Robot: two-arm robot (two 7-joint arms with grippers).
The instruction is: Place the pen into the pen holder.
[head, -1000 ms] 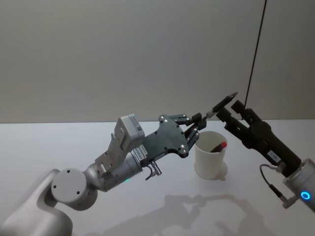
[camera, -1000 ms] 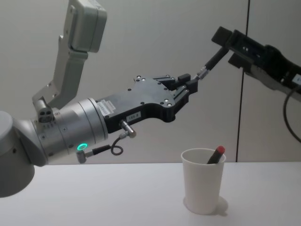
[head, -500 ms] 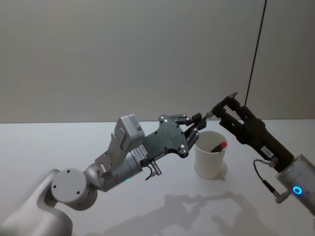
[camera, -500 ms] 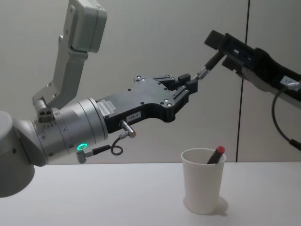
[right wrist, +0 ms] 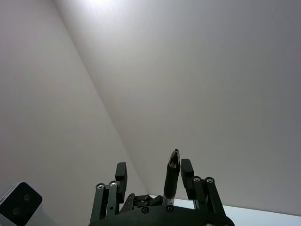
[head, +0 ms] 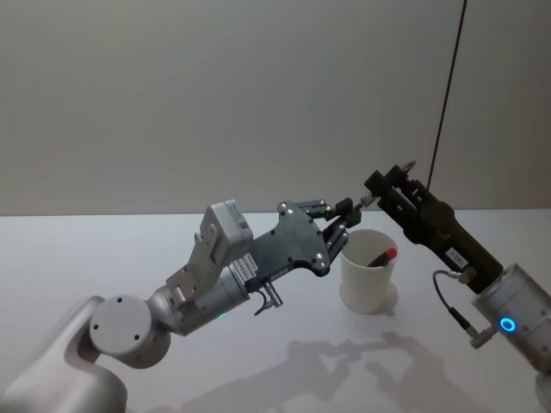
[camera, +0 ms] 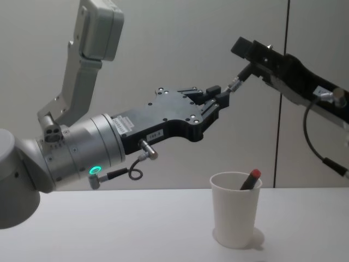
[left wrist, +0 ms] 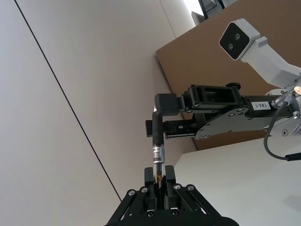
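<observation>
Two grippers meet in the air above the pen holder (camera: 235, 215). The left gripper (camera: 222, 96) pinches one end of the black pen (left wrist: 157, 151) tight. The right gripper (head: 385, 182) has its jaws open around the other end. A red-tipped pen (camera: 251, 179) leans inside the white cup on the table (camera: 109, 229).

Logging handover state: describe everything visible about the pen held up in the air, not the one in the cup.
The pen is slim, with a clear labelled section, a metal band and a black upper barrel ending in a pointed tip. It is tilted, raised well above the white paper cup. The left end effector is shut on its lower end. Its upper part passes between the spread fingers of the right end effector, nearer one finger, with the tip poking out beyond them.
</observation>
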